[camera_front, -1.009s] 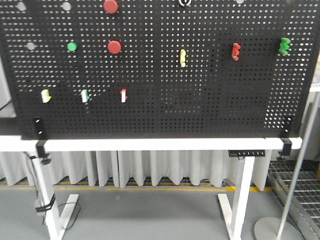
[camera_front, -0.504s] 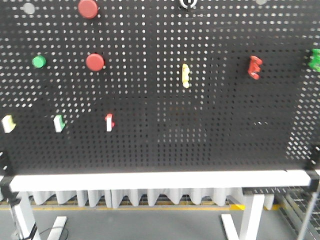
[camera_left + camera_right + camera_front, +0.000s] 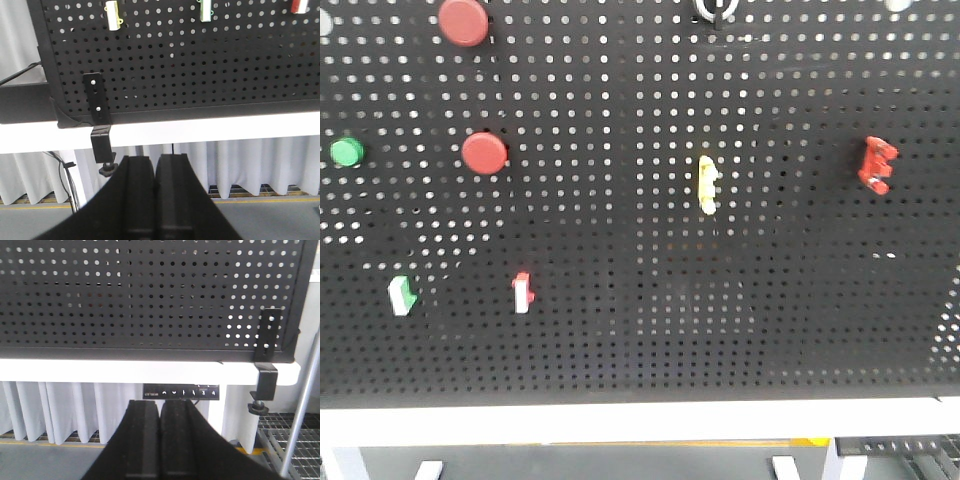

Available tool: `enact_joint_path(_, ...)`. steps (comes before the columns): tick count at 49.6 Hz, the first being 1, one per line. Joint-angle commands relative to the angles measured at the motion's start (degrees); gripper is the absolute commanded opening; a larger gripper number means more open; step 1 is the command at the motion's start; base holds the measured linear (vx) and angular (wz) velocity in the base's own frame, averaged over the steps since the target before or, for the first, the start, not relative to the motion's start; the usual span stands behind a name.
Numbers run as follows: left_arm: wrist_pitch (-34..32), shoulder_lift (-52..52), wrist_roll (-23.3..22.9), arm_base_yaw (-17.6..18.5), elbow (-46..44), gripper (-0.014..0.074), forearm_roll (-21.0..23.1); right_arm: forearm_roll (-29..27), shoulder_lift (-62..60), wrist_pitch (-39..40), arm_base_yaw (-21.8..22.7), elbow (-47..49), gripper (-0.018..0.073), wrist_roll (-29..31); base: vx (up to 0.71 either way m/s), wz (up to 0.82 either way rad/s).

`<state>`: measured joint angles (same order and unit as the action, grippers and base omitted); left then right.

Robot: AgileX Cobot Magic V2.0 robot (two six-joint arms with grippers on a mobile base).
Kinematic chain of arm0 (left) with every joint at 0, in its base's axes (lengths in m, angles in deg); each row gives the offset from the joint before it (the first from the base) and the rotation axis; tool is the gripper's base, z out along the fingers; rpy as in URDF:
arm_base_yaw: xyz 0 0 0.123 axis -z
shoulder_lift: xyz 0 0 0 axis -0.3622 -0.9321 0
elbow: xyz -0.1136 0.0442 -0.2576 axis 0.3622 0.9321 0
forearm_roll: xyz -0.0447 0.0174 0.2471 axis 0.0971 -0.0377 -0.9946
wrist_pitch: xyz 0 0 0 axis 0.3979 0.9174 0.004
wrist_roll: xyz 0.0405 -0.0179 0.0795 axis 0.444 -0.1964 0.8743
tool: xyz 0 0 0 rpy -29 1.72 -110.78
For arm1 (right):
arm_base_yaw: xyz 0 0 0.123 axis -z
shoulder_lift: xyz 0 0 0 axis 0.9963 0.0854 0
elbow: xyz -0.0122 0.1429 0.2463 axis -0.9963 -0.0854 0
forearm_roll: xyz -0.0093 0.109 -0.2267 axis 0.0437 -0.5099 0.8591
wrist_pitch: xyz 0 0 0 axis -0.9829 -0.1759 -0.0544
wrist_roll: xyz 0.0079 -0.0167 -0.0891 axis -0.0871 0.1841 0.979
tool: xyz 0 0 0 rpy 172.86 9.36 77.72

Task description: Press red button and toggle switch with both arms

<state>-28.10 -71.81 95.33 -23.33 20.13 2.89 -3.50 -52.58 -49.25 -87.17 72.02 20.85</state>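
Observation:
Two red buttons show on the black pegboard in the front view: one at the top left, one below it. The toggle switch, round and black with a silver ring, is cut by the top edge. Neither gripper shows in the front view. My left gripper is shut and empty, low before the table's white edge, under the board's lower left corner. My right gripper is shut and empty, low before the table edge near the board's lower right.
On the board are a green button, a pale yellow piece, a red bracket piece, and small white rockers tipped green and red. Black clamps hold the board to the table. A grey pole stands right.
The front view has moved closer to the pegboard: everything on it looks larger and has spread outward, and the table legs and floor have mostly dropped out of view.

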Motion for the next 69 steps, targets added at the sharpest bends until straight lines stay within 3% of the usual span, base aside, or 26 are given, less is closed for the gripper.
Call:
enact_joint_path(1, -4.57, 0.92, -0.39, -0.03, 1.97, 0.0001, 0.62, 0.33, -0.69, 4.91, 0.4, -0.55, -0.0003, 0.03, 0.13, 0.0)
enact_joint_path(49, -4.57, 0.92, -0.39, -0.03, 1.97, 0.0001, 0.62, 0.33, -0.69, 5.33, 0.4, -0.55, -0.0003, 0.03, 0.03, 0.0)
enact_joint_path(69, -9.12, 0.92, -0.39, -0.03, 1.86, 0.0001, 0.62, -0.03, -0.69, 16.18, 0.46, -0.55, -0.0003, 0.03, 0.0, 0.0)
